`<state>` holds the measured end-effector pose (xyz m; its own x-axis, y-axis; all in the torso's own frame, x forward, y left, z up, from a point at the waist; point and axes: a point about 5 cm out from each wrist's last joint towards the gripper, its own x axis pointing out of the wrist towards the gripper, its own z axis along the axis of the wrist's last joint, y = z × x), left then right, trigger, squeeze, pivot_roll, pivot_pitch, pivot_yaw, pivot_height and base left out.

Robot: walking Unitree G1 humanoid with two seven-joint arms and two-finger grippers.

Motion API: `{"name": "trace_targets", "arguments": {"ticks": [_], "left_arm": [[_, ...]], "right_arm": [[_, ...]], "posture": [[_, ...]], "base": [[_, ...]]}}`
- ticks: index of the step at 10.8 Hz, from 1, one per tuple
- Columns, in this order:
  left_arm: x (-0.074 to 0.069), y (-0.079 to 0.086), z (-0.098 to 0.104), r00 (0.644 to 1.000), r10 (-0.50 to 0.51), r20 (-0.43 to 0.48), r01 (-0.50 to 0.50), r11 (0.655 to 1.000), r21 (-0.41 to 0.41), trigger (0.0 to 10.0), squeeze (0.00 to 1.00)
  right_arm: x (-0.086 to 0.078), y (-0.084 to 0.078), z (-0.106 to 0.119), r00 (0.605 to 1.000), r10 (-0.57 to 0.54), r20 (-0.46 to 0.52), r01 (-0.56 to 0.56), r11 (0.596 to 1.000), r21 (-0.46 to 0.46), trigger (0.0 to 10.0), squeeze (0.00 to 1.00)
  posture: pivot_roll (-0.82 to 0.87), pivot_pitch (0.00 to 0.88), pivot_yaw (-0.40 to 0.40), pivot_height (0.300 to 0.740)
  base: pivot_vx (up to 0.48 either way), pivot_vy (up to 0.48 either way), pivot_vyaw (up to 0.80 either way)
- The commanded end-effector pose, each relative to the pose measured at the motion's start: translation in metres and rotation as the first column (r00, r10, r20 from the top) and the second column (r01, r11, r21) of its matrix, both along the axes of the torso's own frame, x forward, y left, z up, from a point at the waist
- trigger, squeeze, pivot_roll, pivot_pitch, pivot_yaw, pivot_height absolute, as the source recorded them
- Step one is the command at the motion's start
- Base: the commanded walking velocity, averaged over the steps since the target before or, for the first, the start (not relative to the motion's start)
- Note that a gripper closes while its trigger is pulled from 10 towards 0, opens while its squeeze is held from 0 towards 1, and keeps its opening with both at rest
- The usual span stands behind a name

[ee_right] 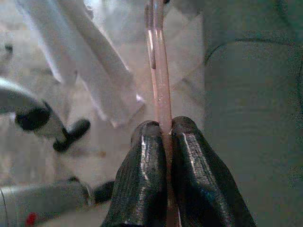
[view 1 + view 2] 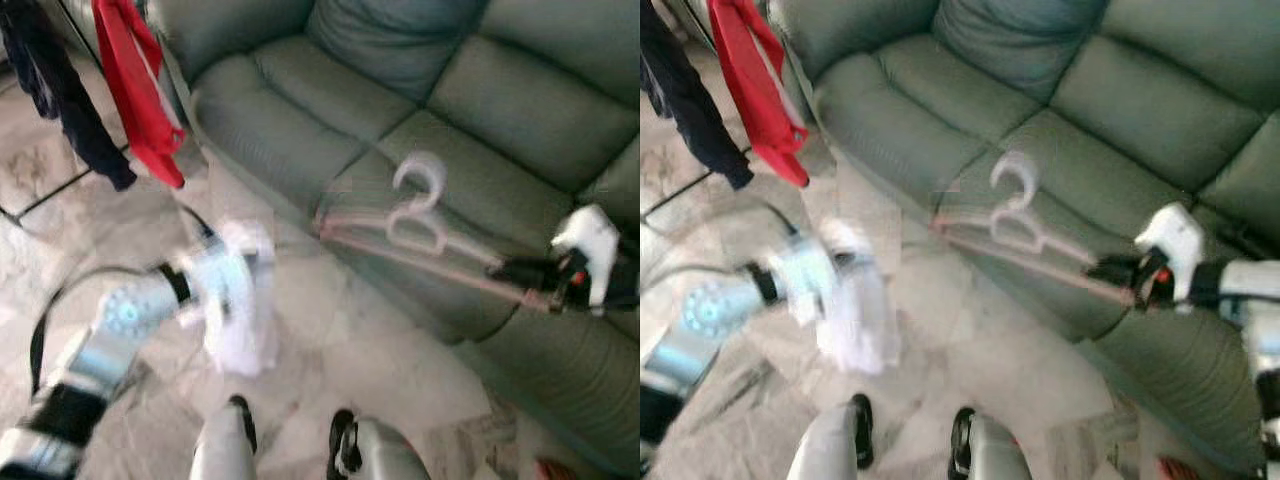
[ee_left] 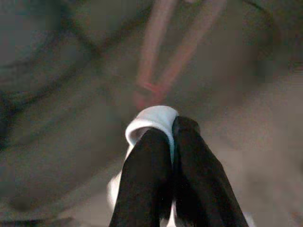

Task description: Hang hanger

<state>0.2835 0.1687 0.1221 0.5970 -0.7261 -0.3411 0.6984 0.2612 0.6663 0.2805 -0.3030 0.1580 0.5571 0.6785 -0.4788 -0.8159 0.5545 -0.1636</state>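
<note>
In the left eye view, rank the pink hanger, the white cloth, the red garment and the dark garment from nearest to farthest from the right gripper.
1. Pink hanger: clamped in the right gripper, in front of the sofa.
2. White cloth: low over the floor, held by the left gripper.
3. Red garment: hanging upper left.
4. Dark garment: hanging farthest left, beyond the red one.

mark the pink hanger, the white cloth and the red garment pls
pink plastic hanger [image 2: 430,245], left eye view, on its shoulder below the hook
white cloth [image 2: 243,320], left eye view, on the hanging fabric
red garment [image 2: 135,75], left eye view, on the middle of the fabric
</note>
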Motion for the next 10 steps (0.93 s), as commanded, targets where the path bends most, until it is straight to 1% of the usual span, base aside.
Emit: {"name": "trace_targets", "arguments": {"ticks": [1,2,3,4,5,6,7,8,9,10], "left_arm": [[0.002,0.009,-0.001,1.0,-0.021,-0.002,0.021,0.993,0.114,10.0,0.0],[0.025,0.036,0.005,0.988,0.096,0.12,-0.126,0.954,0.273,10.0,0.0],[0.058,0.05,0.048,0.867,0.279,0.413,-0.369,0.916,0.155,10.0,0.0],[0.067,0.039,0.079,0.811,0.455,0.367,-0.402,0.89,-0.215,10.0,0.0],[0.048,0.01,0.056,0.966,0.177,0.187,-0.154,0.979,-0.135,10.0,0.0],[0.022,0.016,0.008,0.997,-0.057,-0.042,0.066,0.969,0.236,10.0,0.0],[0.026,0.043,-0.005,0.998,-0.015,-0.062,0.043,0.884,0.465,10.0,0.0],[0.05,0.042,0.016,0.994,0.044,0.104,-0.083,0.909,0.408,10.0,0.0],[0.061,0.038,0.031,0.978,0.092,0.187,-0.151,0.932,0.329,10.0,0.0],[0.074,0.026,0.064,0.942,0.212,0.26,-0.232,0.971,0.049,10.0,0.0]], "right_arm": [[-0.002,0.0,-0.004,1.0,0.015,-0.002,-0.015,0.999,-0.035,10.0,0.0],[-0.002,0.007,-0.01,1.0,0.013,-0.003,-0.014,0.999,-0.045,10.0,0.0],[0.0,0.017,-0.016,1.0,0.006,0.026,-0.005,0.999,-0.04,10.0,0.0],[0.006,0.028,-0.024,0.997,-0.034,0.075,0.035,0.999,-0.019,10.0,0.0],[0.007,0.037,-0.029,0.994,-0.05,0.095,0.048,0.999,0.021,10.0,0.0],[0.002,0.045,-0.035,0.998,-0.016,0.068,0.013,0.999,0.042,10.0,0.0],[-0.004,0.052,-0.043,0.999,0.019,0.035,-0.021,0.998,0.057,10.0,0.0],[-0.006,0.054,-0.046,0.999,0.025,0.022,-0.027,0.998,0.058,10.0,0.0],[-0.007,0.055,-0.047,0.999,0.026,0.02,-0.027,0.998,0.059,10.0,0.0],[-0.007,0.055,-0.048,0.999,0.014,0.032,-0.015,0.999,0.046,10.0,0.0]], "posture": [[0.03,0.244,-0.069,0.74],[0.03,0.244,-0.068,0.74],[0.03,0.24,-0.067,0.74],[0.03,0.237,-0.069,0.74],[0.03,0.238,-0.072,0.74],[0.03,0.236,-0.074,0.74],[0.03,0.234,-0.069,0.74],[0.02,0.23,-0.068,0.74],[0.02,0.23,-0.069,0.74],[0.01,0.227,-0.074,0.74]], "base": [[0.0,0.0,0.0],[0.0,0.0,0.0],[0.0,0.0,0.0],[0.0,0.0,0.0],[0.0,0.0,0.0],[0.0,0.0,0.0],[0.0,0.0,0.0],[0.0,0.0,0.0],[0.0,0.0,0.0],[0.0,0.0,0.0]]}}
